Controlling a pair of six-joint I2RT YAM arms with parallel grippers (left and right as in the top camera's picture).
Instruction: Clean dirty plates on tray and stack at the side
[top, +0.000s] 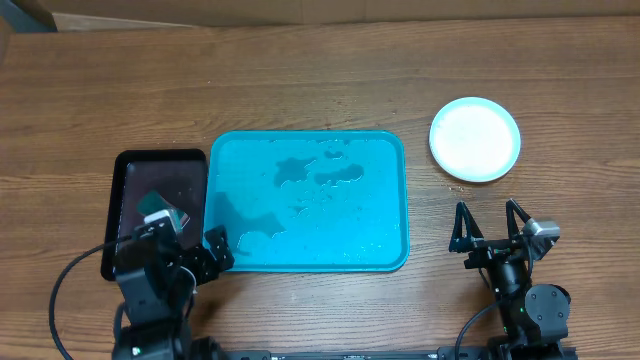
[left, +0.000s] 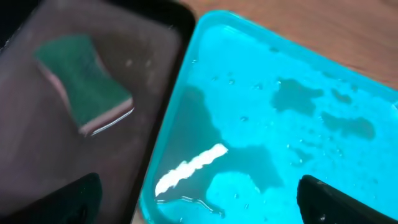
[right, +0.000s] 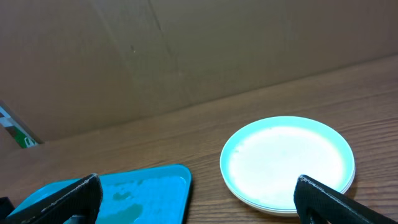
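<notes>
Plates (top: 475, 139): stacked on the worktop (top: 300, 90), right of the tray (top: 380, 205) and apart from it, pale-blue-rimmed one topmost. Tray: wet, with water patches across its floor. Black tray (top: 125, 190): just beside its left edge, carrying a green sponge (top: 160, 212). Left gripper (top: 185, 242), right gripper (top: 488, 225): jaws spread wide, holding nothing.

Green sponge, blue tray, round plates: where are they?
Green rectangular foam sponge (left: 84, 84): left wrist view, its green top face.
Large turquoise rectangular plastic tray (top: 385, 195): overhead view, bare floor near its right rim.
Stacked round plastic plates (top: 475, 138): overhead view, middle of the top plate.
</notes>
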